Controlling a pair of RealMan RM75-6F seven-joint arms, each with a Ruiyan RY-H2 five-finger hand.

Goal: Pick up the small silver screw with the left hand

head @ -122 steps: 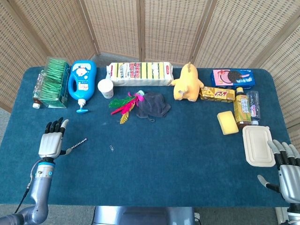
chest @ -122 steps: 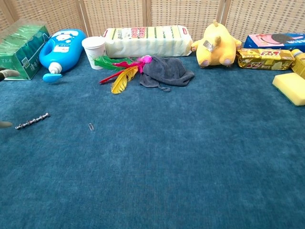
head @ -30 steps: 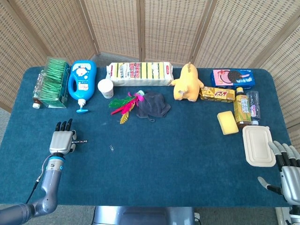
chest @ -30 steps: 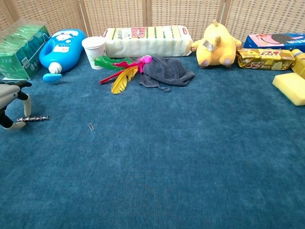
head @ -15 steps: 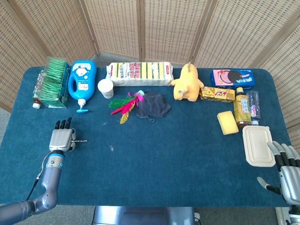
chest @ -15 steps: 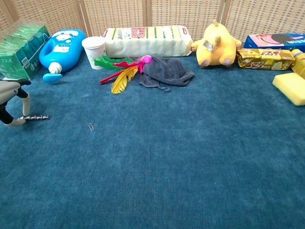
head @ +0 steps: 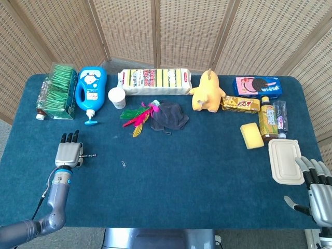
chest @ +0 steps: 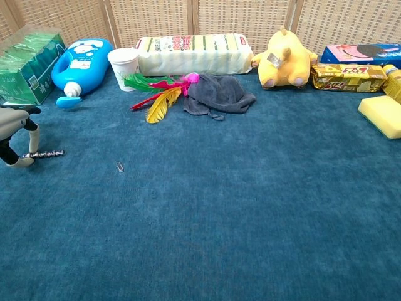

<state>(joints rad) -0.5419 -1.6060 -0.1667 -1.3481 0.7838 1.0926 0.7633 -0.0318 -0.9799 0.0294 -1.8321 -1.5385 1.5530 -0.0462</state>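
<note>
The small silver screw [head: 88,155] [chest: 46,153] lies level just over the blue table cloth [head: 197,171] near the left edge. My left hand [head: 69,153] [chest: 15,139] pinches its left end between thumb and a finger, and the rest of the screw sticks out to the right. Whether the screw touches the cloth I cannot tell. My right hand [head: 316,188] hangs at the table's near right corner with fingers spread and nothing in it. The chest view does not show that hand.
A paper clip [head: 123,164] [chest: 119,166] lies right of the screw. Along the back stand a green tea box [head: 56,91], a blue bottle [head: 91,87], a white cup [head: 117,97], feathers [head: 136,117], a grey cloth [head: 168,115] and a yellow plush [head: 207,91]. A white lidded box [head: 285,161] sits beside my right hand.
Four seconds ago the screw lay slanted, apart from my left hand. The hand has since closed on its left end, turned it level, and drifted slightly left with it.
</note>
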